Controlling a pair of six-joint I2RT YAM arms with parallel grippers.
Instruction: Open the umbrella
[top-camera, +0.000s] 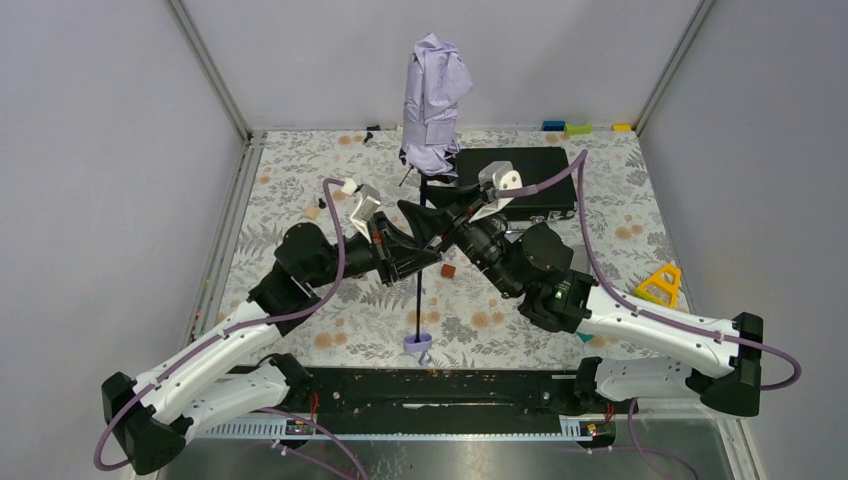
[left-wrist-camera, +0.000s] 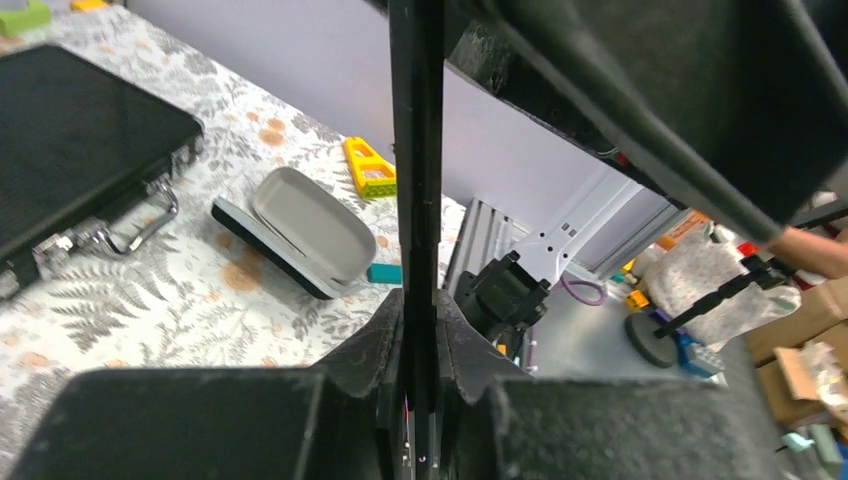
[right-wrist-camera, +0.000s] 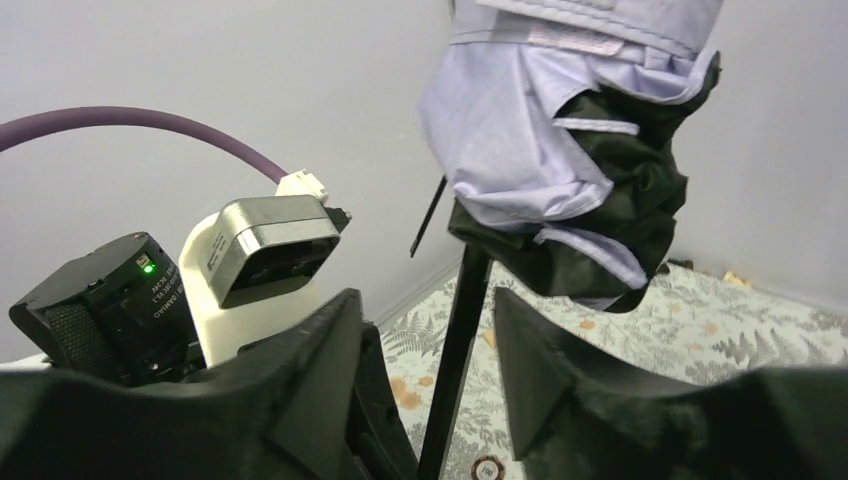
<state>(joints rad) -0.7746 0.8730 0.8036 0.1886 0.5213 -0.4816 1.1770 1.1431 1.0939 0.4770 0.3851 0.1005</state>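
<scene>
Closest to the lens in the left wrist view, the left tool (left-wrist-camera: 418, 320) has its 2 black fingers (left-wrist-camera: 370, 350) pressed against either side of the thin black shaft (left-wrist-camera: 415, 150) of the umbrella (top-camera: 433, 100), closed on it with no gap showing. In the right wrist view the right tool (right-wrist-camera: 425, 300) stands open. The shaft runs up between its 2 fingers with a clear gap at 9 o'clock and only a sliver at 3 o'clock; whether it touches that finger I cannot tell. At 12 o'clock above it hangs the canopy (right-wrist-camera: 560, 130), pale lavender, folded and bunched, with black lining showing underneath. From above, both tools meet on the shaft over the middle of the floral desk (top-camera: 300, 170), the left arm reaching in from 8 o'clock and the right from 4 o'clock. The lavender handle knob (top-camera: 418, 345) sits at 6 o'clock near the desk's near edge. A flat black briefcase (top-camera: 520, 180) lies at 1 o'clock, a yellow triangular piece (top-camera: 660, 283) at 4 o'clock, and a small brown block (top-camera: 449, 270) just beside the shaft. The left wrist view also shows an open black clamshell case (left-wrist-camera: 300, 225), grey inside, on the desk.
</scene>
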